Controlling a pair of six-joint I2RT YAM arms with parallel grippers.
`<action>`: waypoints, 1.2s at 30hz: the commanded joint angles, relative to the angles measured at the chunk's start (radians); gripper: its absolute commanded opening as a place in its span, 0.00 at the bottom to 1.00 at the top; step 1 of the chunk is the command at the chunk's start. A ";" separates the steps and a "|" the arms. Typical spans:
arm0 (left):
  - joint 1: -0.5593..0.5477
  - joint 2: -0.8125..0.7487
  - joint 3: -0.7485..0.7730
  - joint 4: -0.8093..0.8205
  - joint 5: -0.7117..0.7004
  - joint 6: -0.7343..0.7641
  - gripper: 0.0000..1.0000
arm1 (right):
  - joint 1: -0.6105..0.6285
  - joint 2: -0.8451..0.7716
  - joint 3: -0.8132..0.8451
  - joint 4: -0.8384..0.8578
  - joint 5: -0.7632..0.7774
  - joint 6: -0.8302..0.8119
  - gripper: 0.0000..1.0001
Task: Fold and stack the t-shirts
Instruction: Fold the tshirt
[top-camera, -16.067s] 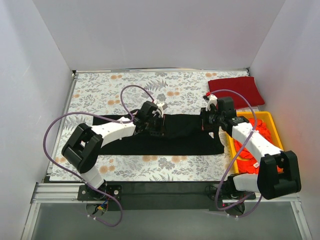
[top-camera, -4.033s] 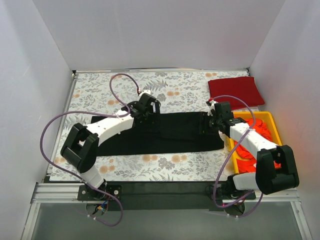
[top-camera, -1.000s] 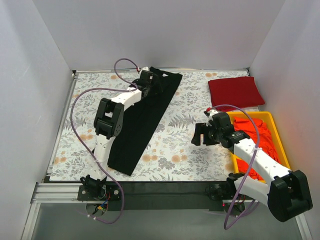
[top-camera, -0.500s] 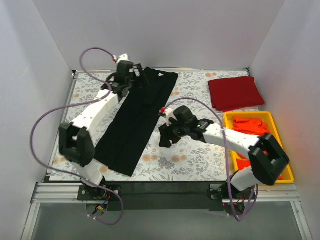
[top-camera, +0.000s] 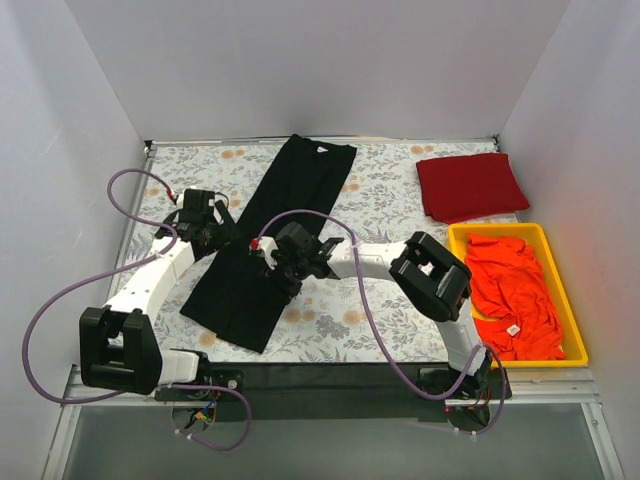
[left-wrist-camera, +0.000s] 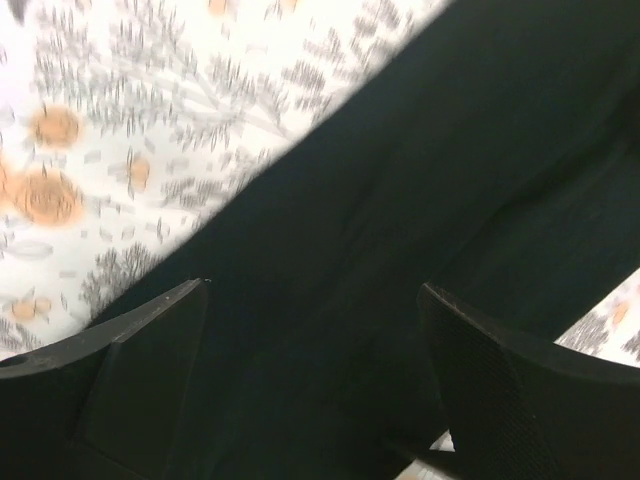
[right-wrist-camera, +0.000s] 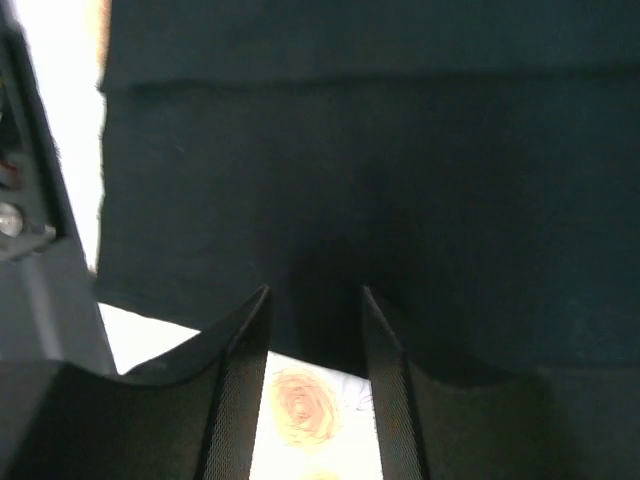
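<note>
The right gripper has its jaws narrowed around the right-hand edge of the black t-shirt; I cannot tell whether they pinch it. The left gripper hangs wide open over the opposite edge, at 10 to 11 o'clock from the right one, holding nothing. The black t-shirt lies as a long narrow strip running from the table's 12 o'clock to 7 o'clock. I judge it folded lengthwise, with the cross folds left to do. The dark red t-shirt sits folded at 2 o'clock. The orange t-shirts lie crumpled in the yellow bin at 4 o'clock.
</note>
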 joint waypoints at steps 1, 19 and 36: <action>0.002 -0.112 -0.041 -0.032 0.043 -0.011 0.80 | -0.008 0.036 0.023 -0.086 -0.014 -0.059 0.41; -0.115 -0.197 -0.214 -0.162 0.336 -0.177 0.80 | -0.218 -0.322 -0.364 -0.379 0.170 -0.139 0.42; -0.425 -0.140 -0.282 -0.351 0.246 -0.363 0.64 | -0.225 -0.733 -0.554 -0.398 0.294 0.319 0.56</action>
